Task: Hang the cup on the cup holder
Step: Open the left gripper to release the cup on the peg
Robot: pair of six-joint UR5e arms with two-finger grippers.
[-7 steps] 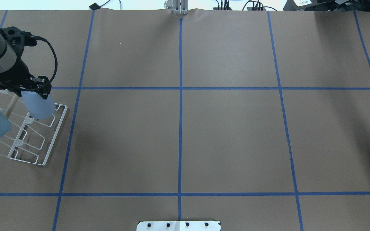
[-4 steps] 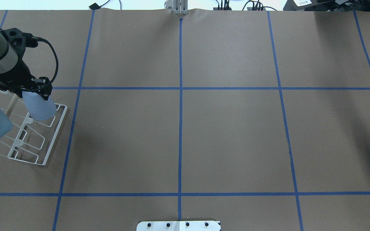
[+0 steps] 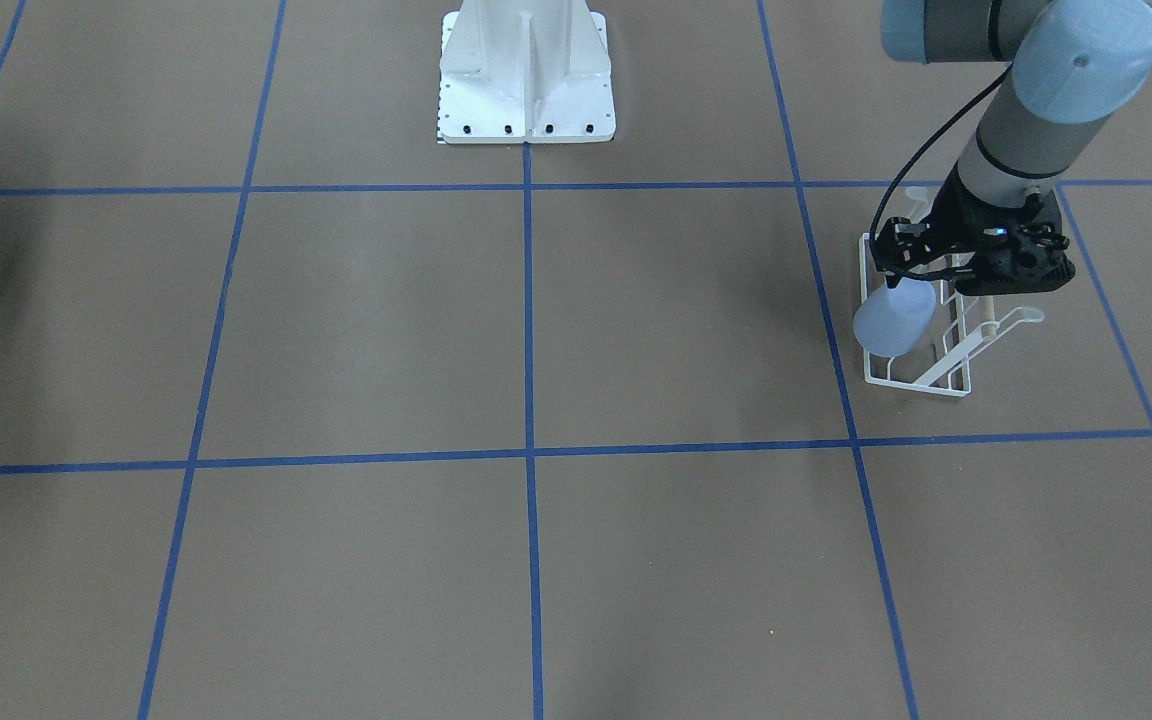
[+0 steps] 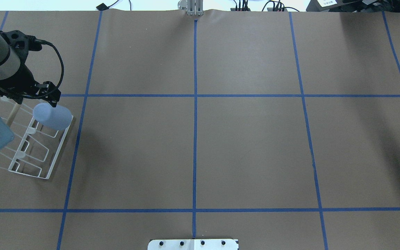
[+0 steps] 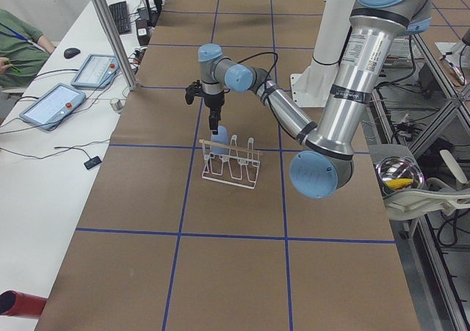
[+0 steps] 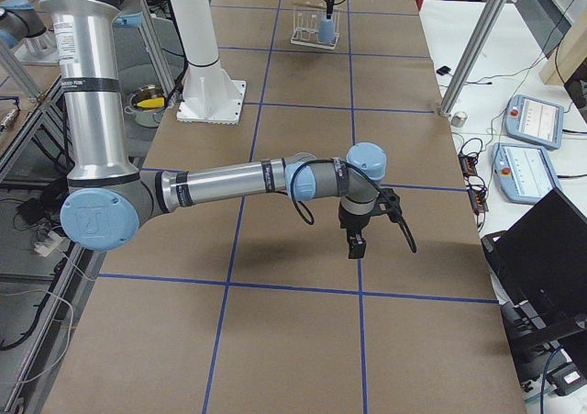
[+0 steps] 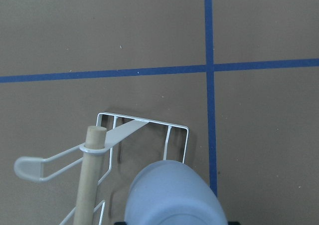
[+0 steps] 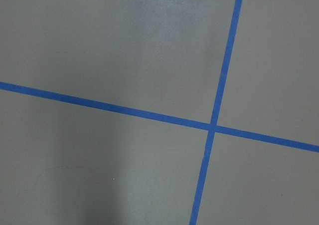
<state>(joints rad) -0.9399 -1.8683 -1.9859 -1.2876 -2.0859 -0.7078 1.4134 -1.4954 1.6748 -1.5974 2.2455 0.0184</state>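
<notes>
Brown table (image 4: 255, 139): left gripper (image 4: 46, 100) points down over cup holder (image 4: 57, 156), perhaps touching cup (image 4: 52, 117)

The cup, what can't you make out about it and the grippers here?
Prong under the cup: hidden by the cup in overhead and left wrist views; whether it hangs on the cup holder is unclear.
Left gripper jaws: cut off by the left wrist view's bottom edge.
Right gripper jaws: out of frame in the front and overhead views.
</notes>
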